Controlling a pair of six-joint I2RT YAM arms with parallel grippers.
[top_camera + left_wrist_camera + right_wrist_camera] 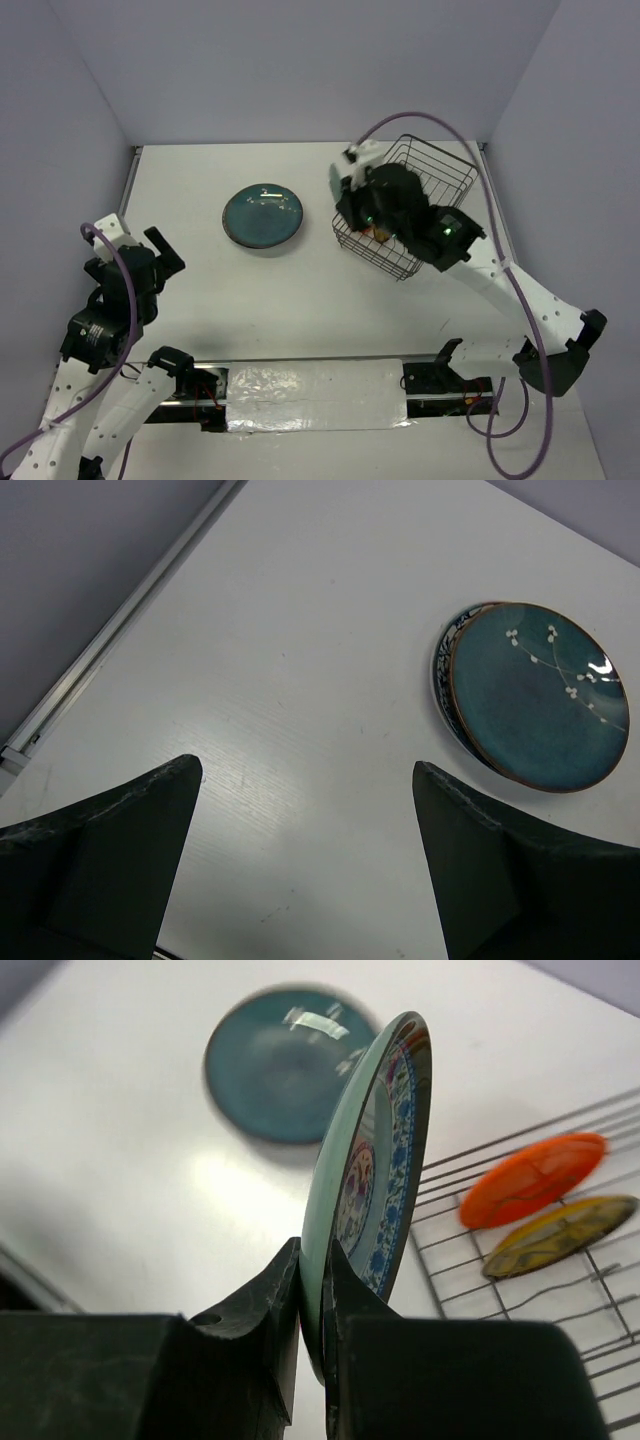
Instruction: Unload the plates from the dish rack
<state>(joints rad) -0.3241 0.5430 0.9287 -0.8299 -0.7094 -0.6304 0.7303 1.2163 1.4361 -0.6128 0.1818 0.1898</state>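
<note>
The right fingers (265, 1300) are pinching the rim of the floral plate (372, 1160), which is held up in the air, clear of the dish rack (520, 1260). The left fingers (130, 820) are standing wide apart, holding nothing. The grip is probably needing firmness, and the plate a slow tilt flat near the teal plate (263, 214) on the tabletop (300, 300).

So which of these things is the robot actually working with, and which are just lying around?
Part of the job: dish rack; floral plate in right gripper; orange plate, olive plate in rack; teal plate atop blue-patterned plate.
Just there: purple cables; silvery strip.
</note>
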